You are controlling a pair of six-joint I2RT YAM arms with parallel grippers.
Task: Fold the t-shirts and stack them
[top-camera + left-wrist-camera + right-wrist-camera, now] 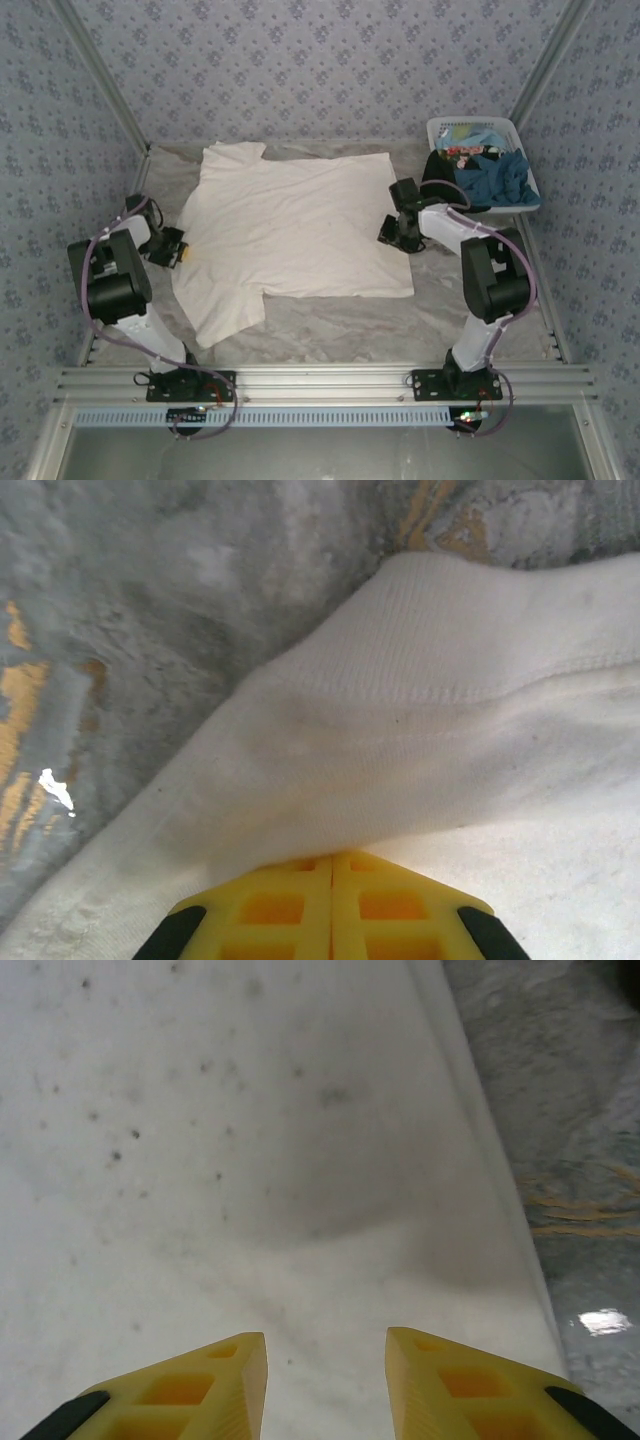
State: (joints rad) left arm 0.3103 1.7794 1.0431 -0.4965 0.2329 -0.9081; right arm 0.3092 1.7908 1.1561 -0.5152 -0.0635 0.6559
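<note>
Judged from the layout, the task is only beginning: the off-white t-shirt point(300, 225) is lying spread flat and unfolded across the middle of the table point(330, 325), and the black and teal-blue t-shirts point(490, 175) are sitting bunched in the basket point(478, 126) at the far right, so all folding and stacking is yet to be done. The left gripper point(332, 865) is resting at the shirt's left edge with fingers pressed together, though cloth between them cannot be confirmed. The right gripper point(325, 1345) is hovering with fingers spread over the right edge, where the cloth is showing small dark specks.
</note>
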